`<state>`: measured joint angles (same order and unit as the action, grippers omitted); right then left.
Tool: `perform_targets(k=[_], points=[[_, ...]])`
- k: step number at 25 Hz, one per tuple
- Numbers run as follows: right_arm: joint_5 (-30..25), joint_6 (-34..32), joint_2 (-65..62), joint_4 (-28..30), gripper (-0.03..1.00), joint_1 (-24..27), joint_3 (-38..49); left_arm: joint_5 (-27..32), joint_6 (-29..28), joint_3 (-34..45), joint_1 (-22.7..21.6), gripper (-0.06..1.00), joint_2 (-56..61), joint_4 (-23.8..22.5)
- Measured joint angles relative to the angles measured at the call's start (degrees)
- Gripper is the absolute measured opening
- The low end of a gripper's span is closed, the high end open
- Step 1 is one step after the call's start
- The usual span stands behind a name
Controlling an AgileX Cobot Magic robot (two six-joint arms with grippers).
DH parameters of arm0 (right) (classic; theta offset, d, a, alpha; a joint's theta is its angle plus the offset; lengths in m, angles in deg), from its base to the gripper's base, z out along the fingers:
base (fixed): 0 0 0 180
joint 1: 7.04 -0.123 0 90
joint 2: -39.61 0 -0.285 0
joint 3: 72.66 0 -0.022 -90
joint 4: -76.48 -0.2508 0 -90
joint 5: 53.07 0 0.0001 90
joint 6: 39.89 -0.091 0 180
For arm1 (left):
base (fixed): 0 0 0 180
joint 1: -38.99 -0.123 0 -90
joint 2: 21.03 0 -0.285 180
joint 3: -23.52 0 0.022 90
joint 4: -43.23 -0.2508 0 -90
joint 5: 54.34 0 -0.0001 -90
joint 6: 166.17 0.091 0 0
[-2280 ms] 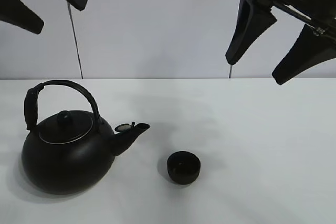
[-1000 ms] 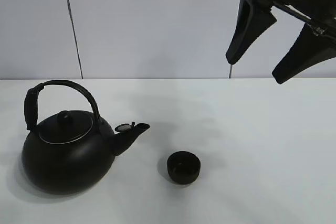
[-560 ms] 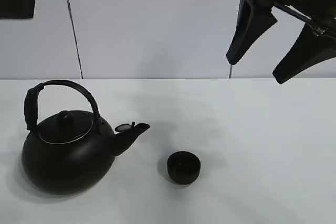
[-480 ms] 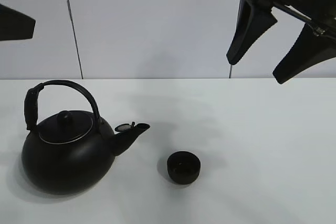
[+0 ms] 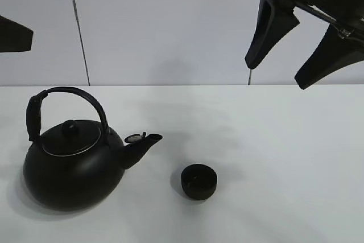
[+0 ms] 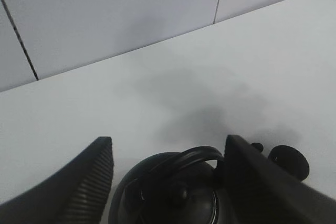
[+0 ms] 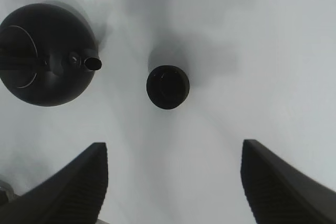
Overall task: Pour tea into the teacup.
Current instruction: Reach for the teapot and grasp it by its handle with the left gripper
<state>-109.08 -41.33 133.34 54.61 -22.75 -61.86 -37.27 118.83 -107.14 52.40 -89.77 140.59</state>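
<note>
teacup (image 5: 199, 181) on table (image 5: 296, 169), near kettle (image 5: 71, 169) spout at its 4 o'clock, untouched. right gripper (image 5: 277, 75) high at the teacup's 1 o'clock, jaws wide, empty. left gripper (image 6: 168, 141) above kettle handle, jaws apart, empty.

Right gripper (image 7: 173, 150) hangs high over white table (image 7: 273, 51), jaws spread wide, nothing between them. Teacup (image 7: 167, 86) upright on table, near kettle (image 7: 44, 61). Spout (image 7: 93, 64) points toward cup, not touching.
</note>
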Motion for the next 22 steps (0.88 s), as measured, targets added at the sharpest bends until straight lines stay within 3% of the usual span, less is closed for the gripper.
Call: perform_targets(k=[3,12,22], points=[[0.0,0.3,0.0,0.0,0.49,0.0,0.0,-0.5,-2.8,0.0,0.0,0.44,0.0,0.2],[1.3,0.6,0.0,0.0,0.49,0.0,0.0,0.7,-3.4,0.0,0.0,0.44,0.0,0.4],[11.6,0.6,0.0,0.0,0.49,0.0,0.0,1.4,-3.6,0.0,0.0,0.44,0.0,0.4]])
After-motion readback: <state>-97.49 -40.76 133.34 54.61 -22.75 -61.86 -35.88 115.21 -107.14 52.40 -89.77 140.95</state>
